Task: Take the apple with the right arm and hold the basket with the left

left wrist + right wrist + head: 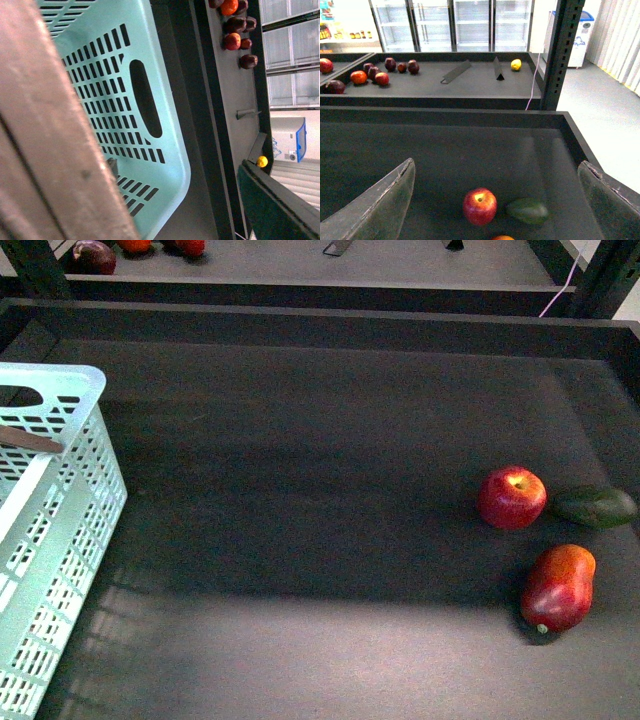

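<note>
Neither job is done yet: the apple lies on the tabletop just beside a green fruit. The right gripper faces it, jaws spread wide. The left gripper hangs at the basket, jaws apart, gripping nothing.

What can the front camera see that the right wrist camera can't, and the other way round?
Only the front view: the mint basket at the left, and the whole mango, of which the wrist view catches just a sliver. Only the right wrist view: the open right gripper, a yellow fruit on the rear shelf, glass-door fridges. Both: the apple beside the dark green fruit on the dark table.
</note>
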`<state>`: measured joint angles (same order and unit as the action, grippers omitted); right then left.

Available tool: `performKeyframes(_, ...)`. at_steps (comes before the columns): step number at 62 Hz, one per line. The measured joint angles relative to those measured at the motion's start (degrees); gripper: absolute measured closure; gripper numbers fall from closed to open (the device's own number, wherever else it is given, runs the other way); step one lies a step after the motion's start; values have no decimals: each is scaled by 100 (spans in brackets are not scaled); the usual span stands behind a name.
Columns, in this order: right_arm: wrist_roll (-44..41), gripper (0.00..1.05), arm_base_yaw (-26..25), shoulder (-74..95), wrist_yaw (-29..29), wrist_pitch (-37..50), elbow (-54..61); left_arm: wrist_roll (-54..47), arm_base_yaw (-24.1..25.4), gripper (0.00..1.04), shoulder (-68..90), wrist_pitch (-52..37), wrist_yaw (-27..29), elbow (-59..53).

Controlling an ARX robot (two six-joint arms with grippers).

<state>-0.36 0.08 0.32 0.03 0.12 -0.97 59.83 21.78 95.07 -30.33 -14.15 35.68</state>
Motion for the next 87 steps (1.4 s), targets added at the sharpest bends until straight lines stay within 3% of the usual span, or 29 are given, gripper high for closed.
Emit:
performKeyframes(14, 0, 9, 0, 0, 0, 0, 0, 20, -70, 83, -26, 136, 107, -9)
performKeyframes(18, 0, 9, 0, 0, 0, 0, 0, 50, -170, 87, -153, 179, 87, -70)
performKeyframes(31, 0, 9, 0, 0, 2, 0, 0, -188, -579, 88, -990, 603, 90, -197)
performKeyframes(41, -2, 9, 0, 0, 0, 0, 0, -192, -1180, 88, -1753, 1073, 236, -212)
performKeyframes(49, 0, 9, 0, 0, 0, 0, 0, -188, -1923, 88, -2142, 1408, 555, -129)
performKeyframes(64, 0, 9, 0, 0, 0, 0, 0, -118, -3805, 88, -2094, 1714, 999, 549)
performKeyframes(75, 0, 9, 0, 0, 2, 0, 0, -31, -4802, 88, -1766, 1808, 1290, 1019)
performKeyframes(87, -2, 9, 0, 0, 0, 0, 0, 114, -5547, 88, -1617, 1823, 1517, 1130)
